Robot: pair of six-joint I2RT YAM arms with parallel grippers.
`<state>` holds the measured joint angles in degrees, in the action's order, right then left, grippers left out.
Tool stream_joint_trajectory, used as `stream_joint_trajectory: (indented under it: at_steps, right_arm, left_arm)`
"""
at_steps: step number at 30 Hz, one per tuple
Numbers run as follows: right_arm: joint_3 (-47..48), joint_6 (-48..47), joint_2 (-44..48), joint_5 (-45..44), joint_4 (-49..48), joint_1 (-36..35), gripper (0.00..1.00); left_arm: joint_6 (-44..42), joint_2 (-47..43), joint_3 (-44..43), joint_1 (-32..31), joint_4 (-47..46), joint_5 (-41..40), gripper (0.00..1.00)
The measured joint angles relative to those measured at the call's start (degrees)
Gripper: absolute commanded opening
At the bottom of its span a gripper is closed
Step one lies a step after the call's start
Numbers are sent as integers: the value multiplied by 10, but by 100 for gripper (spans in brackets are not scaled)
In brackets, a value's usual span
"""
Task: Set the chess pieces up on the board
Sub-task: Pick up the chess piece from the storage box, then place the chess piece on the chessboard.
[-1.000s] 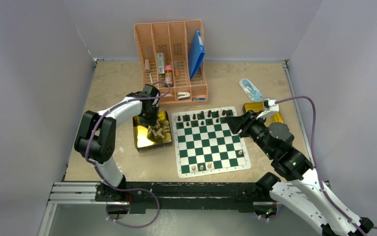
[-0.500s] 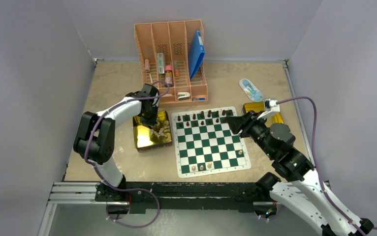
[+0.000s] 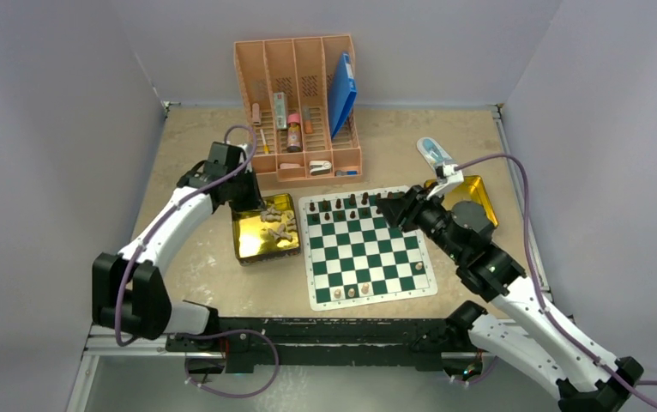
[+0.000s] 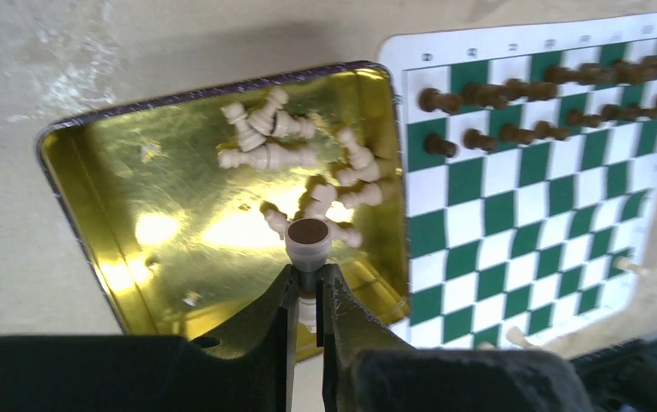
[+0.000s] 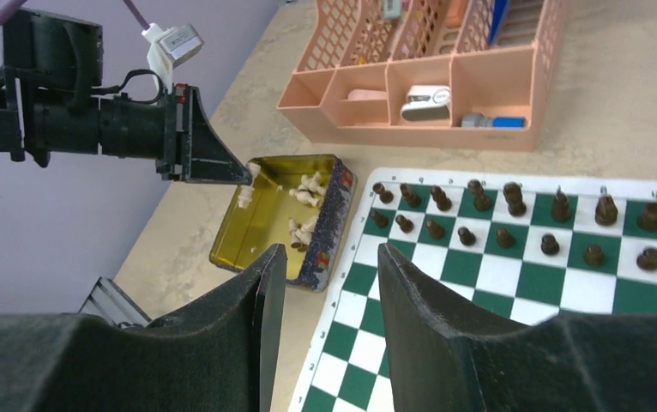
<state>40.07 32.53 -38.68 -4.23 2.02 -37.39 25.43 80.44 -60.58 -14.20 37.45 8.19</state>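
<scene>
Since the earlier look the left arm has drawn back: its elbow, then hunched beside the gold tin [image 3: 248,245], is now raised and still bent, and the left gripper [image 4: 308,273] has come up out of the tin with a pale chessman [image 4: 309,233] clenched between its fingers [image 4: 275,305]. The piece is pinched by its narrow stem, brown felt base turned toward the wrist camera (likely because it was lifted from a heap of men lying on their sides), so I judge it will need righting before it can stand. Held clear above the tin floor, it should not drag the loose pale chessmen [image 4: 265,154] lying just beyond the fingertips. The board [image 4: 514,215] sits to the right of those fingers, a few pale men [image 3: 351,292] already on its near row. The right arm has meanwhile shifted slightly leftward, showing more of a second gold tin [image 3: 478,193]. Its forearm reaches high over the far right corner, and the right gripper [image 5: 329,253] is spread and empty, probably waiting, since the dark chessmen [image 5: 514,202] ahead of its fingertips appear to fill both far rows.
</scene>
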Motion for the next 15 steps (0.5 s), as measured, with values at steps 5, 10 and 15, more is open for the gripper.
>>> stream_joint_trajectory:
  at_steps: [5, 10, 15]
  right_arm:
    - [-1, -43, -43, 37, -76, -6, 46]
    - [-6, -124, -105, 52, -167, -80, 45]
    - [-49, -256, -144, 53, -302, -161, 44]
  left_arm:
    - [46, -56, 21, 7, -5, 52, 10]
    - [101, -95, 39, 7, -5, 103, 11]
    - [168, -145, 66, 7, -17, 178, 11]
